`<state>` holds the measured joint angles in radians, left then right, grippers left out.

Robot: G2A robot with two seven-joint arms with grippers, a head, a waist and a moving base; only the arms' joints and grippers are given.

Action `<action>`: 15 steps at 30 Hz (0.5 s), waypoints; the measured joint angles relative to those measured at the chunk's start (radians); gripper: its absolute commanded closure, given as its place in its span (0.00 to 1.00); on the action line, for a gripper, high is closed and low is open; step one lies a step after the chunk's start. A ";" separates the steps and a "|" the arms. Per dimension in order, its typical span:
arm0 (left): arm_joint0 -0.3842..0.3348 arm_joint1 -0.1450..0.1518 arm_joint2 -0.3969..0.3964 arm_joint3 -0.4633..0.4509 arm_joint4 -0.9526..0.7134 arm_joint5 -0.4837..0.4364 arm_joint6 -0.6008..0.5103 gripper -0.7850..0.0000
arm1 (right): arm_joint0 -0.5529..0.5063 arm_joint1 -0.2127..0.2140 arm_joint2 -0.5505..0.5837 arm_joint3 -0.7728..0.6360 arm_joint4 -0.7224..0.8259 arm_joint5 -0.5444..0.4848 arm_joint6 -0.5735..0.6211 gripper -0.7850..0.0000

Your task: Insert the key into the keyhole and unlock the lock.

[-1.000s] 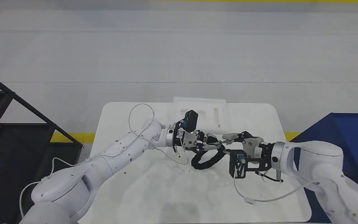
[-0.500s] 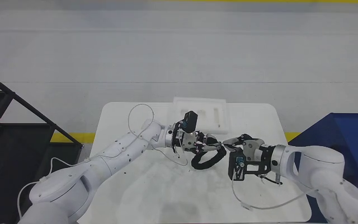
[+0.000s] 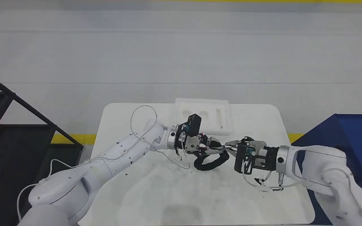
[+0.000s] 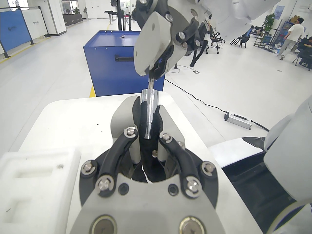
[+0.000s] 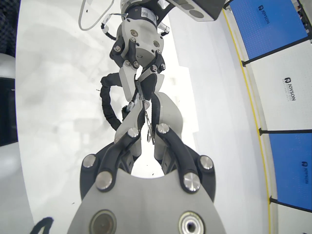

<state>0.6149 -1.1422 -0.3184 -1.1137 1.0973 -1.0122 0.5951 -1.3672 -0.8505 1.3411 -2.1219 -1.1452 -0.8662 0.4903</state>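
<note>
Pale, glossy floor [image 3: 181, 51] stretches wide, with a yellow line [image 3: 70, 137] running behind the white table [image 3: 121, 121]. A blue cabinet [image 4: 117, 52] stands just past the table's end. Blue partition panels [image 5: 265, 13] line the hall — bright, even light, and office chairs [image 4: 243, 40] far back.

Upper blue panel [image 5: 265, 18]: dark logo plus one word, turned sideways.
White panel [image 5: 290, 90]: the same mark, also in dark letters.
Lower blue panel [image 5: 296, 171]: dark mark again.
Sticker [image 5: 143, 13] behind my left gripper [image 5: 140, 91]: print too small to read.
</note>
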 measured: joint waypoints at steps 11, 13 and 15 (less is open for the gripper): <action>0.028 -0.006 -0.045 -0.011 0.093 0.002 0.038 1.00 | 0.047 0.005 -0.010 0.102 0.467 0.109 0.222 1.00; 0.035 -0.007 -0.052 -0.012 0.112 0.003 0.050 1.00 | 0.054 0.006 -0.010 0.115 0.529 0.129 0.242 1.00; 0.043 -0.008 -0.060 -0.012 0.131 0.004 0.060 1.00 | 0.063 0.007 -0.013 0.122 0.582 0.143 0.266 0.98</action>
<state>0.6575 -1.1504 -0.3786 -1.1254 1.2288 -1.0086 0.6555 -1.3038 -0.8430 1.3285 -1.9999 -0.5635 -0.7232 0.7568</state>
